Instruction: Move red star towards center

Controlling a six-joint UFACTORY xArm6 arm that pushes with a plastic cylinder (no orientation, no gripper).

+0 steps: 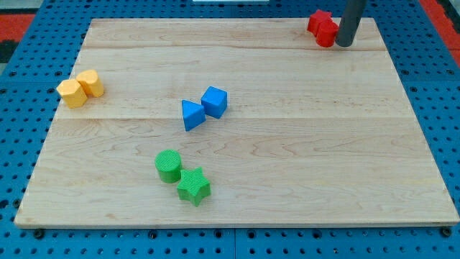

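Observation:
Two red blocks stand close together at the view's top right of the wooden board [287, 180]. The upper left one [318, 21] looks like the red star, though its shape is hard to make out. The other red block [327, 33] sits just below and right of it. My tip [343, 44] is at the end of the dark rod, right beside the red blocks on their right side, touching or nearly touching the lower one.
Two yellow blocks [80, 88] sit at the left edge. A blue triangle [191, 115] and a blue cube [214, 101] stand near the centre. A green cylinder [169, 166] and a green star [193, 186] lie below them.

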